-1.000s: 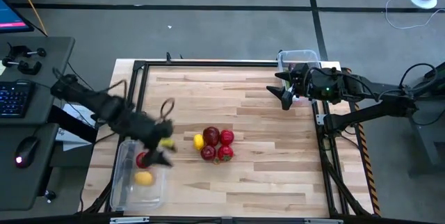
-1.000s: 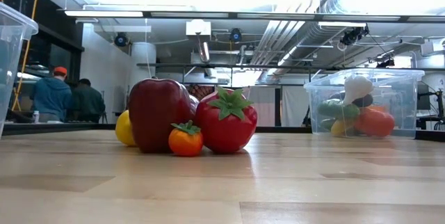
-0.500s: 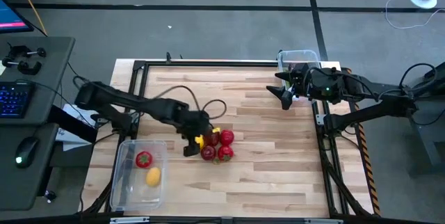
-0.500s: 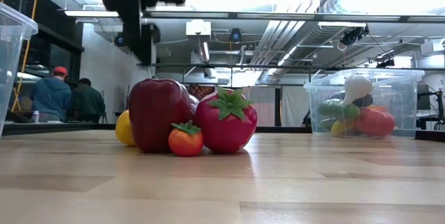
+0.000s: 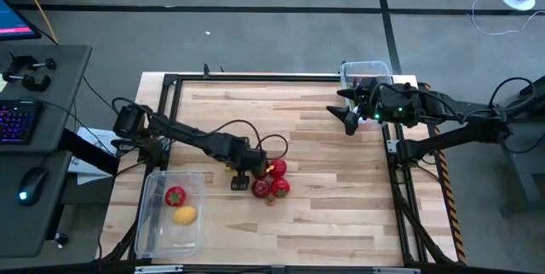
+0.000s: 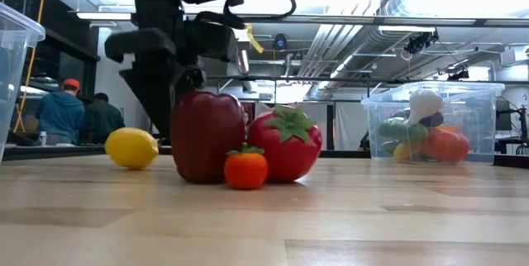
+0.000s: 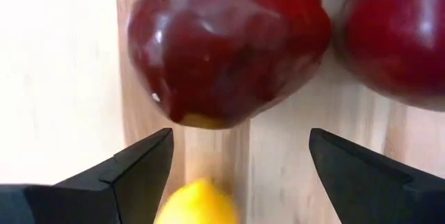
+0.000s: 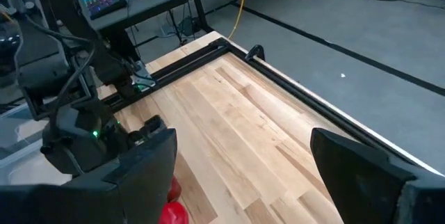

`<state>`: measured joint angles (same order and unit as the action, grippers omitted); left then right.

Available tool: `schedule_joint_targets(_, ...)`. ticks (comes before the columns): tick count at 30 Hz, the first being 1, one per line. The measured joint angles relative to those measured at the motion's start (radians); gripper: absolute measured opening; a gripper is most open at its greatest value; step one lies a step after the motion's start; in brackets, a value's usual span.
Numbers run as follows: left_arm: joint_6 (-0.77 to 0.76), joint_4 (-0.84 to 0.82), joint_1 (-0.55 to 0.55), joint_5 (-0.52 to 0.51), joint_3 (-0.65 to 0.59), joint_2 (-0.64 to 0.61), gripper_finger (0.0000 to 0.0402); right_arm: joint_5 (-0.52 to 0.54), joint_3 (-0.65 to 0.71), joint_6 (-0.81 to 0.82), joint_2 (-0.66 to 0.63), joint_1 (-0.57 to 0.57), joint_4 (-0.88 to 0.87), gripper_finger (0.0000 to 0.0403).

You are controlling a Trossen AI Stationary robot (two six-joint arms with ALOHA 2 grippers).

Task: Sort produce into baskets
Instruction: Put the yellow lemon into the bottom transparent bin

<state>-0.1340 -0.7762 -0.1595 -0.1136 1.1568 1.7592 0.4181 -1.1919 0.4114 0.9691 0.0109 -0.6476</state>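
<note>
Left claw (image 5: 239, 177) low over worktop (image 5: 324, 214), jaws apart astride lemon (image 6: 131, 147), apple (image 6: 207, 135) just ahead; right claw (image 5: 348, 117) spread wide too, holding nothing, hovering by far bin (image 5: 364, 70).

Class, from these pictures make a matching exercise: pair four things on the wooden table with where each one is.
Things:
1. Yellow toy lemon
2. White toy garlic
3. Small orange toy tomato
4. Red toy strawberry

Places:
A. In the clear plastic bin on the left
B. In front of the dark red toy apple
C. Alone, beside the cluster
D. In the clear plastic bin with vegetables

Pairs: 1-C, 2-D, 3-B, 4-A
</note>
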Motion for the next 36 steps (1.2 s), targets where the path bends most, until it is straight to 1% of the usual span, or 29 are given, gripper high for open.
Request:
schedule_joint_targets(4,0.007,-0.023,-0.006,-0.029,0.000,-0.008,0.0323,-0.002,0.000,0.000,0.000,0.000,0.000,0.0323)
schedule_joint_targets(10,0.026,-0.121,0.005,-0.110,0.000,-0.094,0.0323,-0.003,0.000,-0.009,0.000,0.000,0.000,0.0323)
schedule_joint_targets(13,0.058,-0.127,0.036,-0.131,-0.025,-0.155,0.0323,-0.003,0.000,-0.012,0.000,0.000,0.000,0.0323)
schedule_joint_targets(15,0.052,-0.127,0.080,-0.135,-0.058,-0.194,0.0323,-0.003,0.000,-0.019,0.000,0.000,0.000,0.0323)
schedule_joint_targets(18,-0.031,-0.118,0.176,-0.122,-0.113,-0.245,0.0323,-0.003,0.000,-0.019,0.000,0.000,0.000,0.0323)
schedule_joint_targets(20,-0.116,-0.109,0.247,-0.108,-0.135,-0.268,0.0323,-0.003,0.000,-0.019,0.000,0.000,0.000,0.0323)
schedule_joint_targets(24,-0.362,-0.142,0.367,-0.075,-0.145,-0.277,0.0323,-0.003,0.000,-0.019,0.000,0.000,0.000,0.0323)
schedule_joint_targets(26,-0.466,-0.186,0.405,-0.057,-0.144,-0.274,0.0323,-0.003,0.000,-0.019,0.000,0.000,0.000,0.0323)
schedule_joint_targets(27,-0.504,-0.205,0.418,-0.060,-0.144,-0.273,0.0323,-0.003,0.000,-0.019,0.000,0.000,0.000,0.0323)
schedule_joint_targets(29,-0.578,-0.249,0.430,-0.099,-0.144,-0.272,0.0323,-0.003,0.000,-0.019,0.000,0.000,0.000,0.0323)
schedule_joint_targets(31,-0.688,-0.283,0.432,-0.134,-0.145,-0.273,0.0323,-0.003,0.000,-0.019,0.000,0.000,0.000,0.0323)
schedule_joint_targets(33,-0.781,-0.287,0.424,-0.136,-0.145,-0.272,0.0323,-0.003,0.000,-0.019,0.000,0.000,0.000,0.0323)
schedule_joint_targets(36,-0.808,-0.271,0.394,-0.133,-0.144,-0.272,0.0323,-0.003,0.000,-0.020,0.000,0.000,0.000,0.0323)
